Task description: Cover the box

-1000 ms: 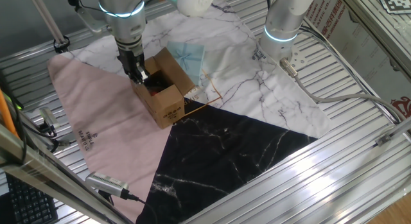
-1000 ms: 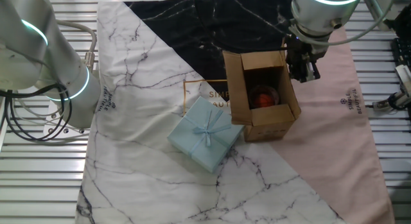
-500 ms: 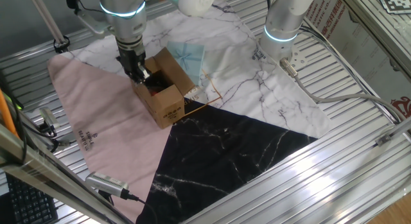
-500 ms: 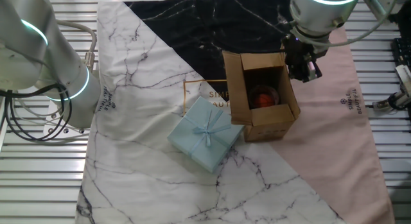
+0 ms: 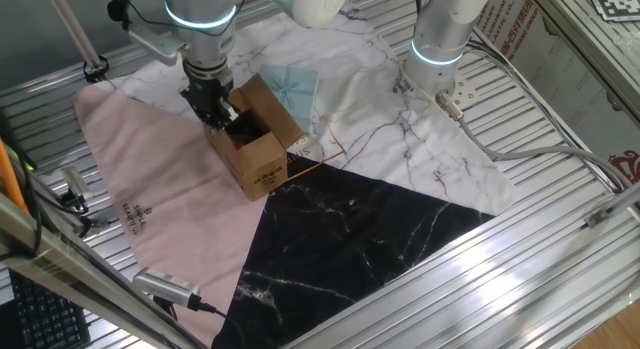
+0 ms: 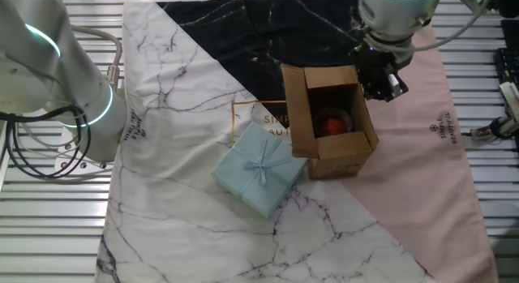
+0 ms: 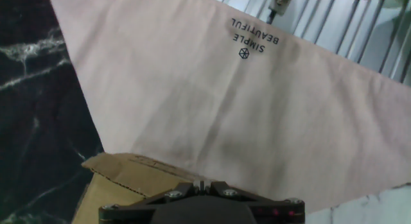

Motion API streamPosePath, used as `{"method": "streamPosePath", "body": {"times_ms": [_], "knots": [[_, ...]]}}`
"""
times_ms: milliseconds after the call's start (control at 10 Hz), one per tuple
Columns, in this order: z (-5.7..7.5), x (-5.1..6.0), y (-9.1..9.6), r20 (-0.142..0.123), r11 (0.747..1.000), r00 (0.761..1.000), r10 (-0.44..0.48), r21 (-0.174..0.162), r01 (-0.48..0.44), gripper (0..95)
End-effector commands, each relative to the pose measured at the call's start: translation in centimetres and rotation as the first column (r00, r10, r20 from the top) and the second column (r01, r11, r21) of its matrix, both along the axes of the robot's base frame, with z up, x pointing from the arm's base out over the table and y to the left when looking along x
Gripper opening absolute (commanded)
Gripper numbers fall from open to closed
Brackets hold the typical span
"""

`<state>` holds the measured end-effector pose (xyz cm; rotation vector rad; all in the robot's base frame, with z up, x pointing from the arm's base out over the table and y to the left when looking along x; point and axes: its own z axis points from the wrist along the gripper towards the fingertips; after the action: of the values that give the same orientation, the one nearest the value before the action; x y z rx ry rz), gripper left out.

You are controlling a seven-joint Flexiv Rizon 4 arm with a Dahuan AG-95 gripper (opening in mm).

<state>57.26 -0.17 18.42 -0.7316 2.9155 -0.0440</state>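
The box is a small brown carton that stands open on the patterned cloth, its flaps up, with a reddish object inside. In the other fixed view the box has one tall flap raised on its left side. My gripper hangs at the box's rim on the pink-cloth side, and the other fixed view shows the gripper just at that edge. In the hand view the gripper has its fingers pressed together, and a cardboard flap lies just below and left of them. Nothing shows between the fingers.
A pale blue gift box with a ribbon lies against the carton's far side. A second robot arm stands at the cloth's back edge. The cloth has pink, black marble and white marble parts. Cables and tools lie along the slatted table's edges.
The hand has turned slightly in place at the box's rim. The box and the blue gift box have not moved.
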Motion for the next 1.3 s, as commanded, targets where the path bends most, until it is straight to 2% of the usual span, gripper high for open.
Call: {"method": "streamPosePath", "body": {"times_ms": [100,400,600,1000,1300], "knots": [[0.0,0.0,0.0,-0.028,0.995,0.995,-0.093,0.043,0.094,0.0],[0.1,-0.2,0.0,-0.046,0.993,0.993,-0.111,0.043,0.113,0.0],[0.3,-0.9,-0.2,-0.054,0.992,0.992,-0.112,0.044,0.115,0.0],[-0.1,-2.0,-0.9,-0.052,0.992,0.992,-0.112,0.055,0.115,0.0],[-0.3,-1.9,-0.8,-0.055,0.992,0.992,-0.113,0.056,0.116,0.0]]}}
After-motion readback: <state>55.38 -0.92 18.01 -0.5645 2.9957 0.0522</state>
